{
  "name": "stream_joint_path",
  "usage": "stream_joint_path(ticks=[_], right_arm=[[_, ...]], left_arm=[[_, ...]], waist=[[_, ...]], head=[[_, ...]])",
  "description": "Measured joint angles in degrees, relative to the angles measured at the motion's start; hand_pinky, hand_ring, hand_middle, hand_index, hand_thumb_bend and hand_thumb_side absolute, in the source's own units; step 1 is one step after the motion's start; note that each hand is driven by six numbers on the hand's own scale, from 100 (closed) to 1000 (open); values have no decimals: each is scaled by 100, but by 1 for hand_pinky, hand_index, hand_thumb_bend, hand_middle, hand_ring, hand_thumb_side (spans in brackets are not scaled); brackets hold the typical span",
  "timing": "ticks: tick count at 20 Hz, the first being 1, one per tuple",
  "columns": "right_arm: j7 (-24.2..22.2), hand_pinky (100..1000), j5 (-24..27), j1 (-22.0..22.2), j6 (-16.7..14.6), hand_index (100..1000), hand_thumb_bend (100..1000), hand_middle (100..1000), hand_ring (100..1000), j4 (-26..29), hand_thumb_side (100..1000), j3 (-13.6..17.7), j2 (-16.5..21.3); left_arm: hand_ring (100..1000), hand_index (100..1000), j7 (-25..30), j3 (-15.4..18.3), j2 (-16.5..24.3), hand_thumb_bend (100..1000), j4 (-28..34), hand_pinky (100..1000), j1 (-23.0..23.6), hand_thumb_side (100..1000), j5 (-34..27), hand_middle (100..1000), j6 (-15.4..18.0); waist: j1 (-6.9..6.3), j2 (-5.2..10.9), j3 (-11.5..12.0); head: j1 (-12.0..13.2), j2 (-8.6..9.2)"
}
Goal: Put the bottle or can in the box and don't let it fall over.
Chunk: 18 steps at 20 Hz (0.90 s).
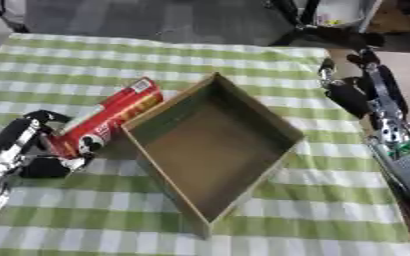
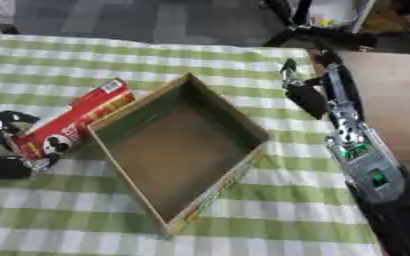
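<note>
A green-and-white checked tablecloth (image 1: 331, 210) covers the table. At its centre sits an open, empty cardboard box (image 1: 213, 150), turned cornerwise. At nine o'clock from the box, a red can (image 1: 108, 122) leans tilted, its upper end beside the box's rim, its lower end grasped by the curled fingers of the left hand (image 1: 42, 150). At three o'clock, the right hand (image 1: 344, 95) hangs apart from the box, fingers relaxed, holding nothing.
</note>
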State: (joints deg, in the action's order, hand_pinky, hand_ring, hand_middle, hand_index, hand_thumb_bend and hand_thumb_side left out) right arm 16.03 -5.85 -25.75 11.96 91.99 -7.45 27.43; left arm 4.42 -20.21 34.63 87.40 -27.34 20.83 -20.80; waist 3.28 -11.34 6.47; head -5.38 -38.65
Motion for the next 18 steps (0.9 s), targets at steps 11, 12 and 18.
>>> stream_joint_path(ticks=[11,12,18], right_arm=[[5,698,0,0,5,1000,100,985,980,-1,471,0,-4],[6,698,0,0,6,1000,100,985,980,-1,471,0,-4],[12,697,0,2,12,1000,100,985,979,-2,472,1,-4]], left_arm=[[509,589,-561,-8,-95,453,-127,371,-2,100,-98,576,-182],[502,577,-619,-8,-97,438,-147,358,-2,100,-119,567,-197],[473,513,-1021,-8,-99,346,-208,301,0,100,-315,526,-261]], waist=[[0,0,-6],[0,0,-7],[0,0,-10]], head=[[0,1],[0,2],[-1,2]])
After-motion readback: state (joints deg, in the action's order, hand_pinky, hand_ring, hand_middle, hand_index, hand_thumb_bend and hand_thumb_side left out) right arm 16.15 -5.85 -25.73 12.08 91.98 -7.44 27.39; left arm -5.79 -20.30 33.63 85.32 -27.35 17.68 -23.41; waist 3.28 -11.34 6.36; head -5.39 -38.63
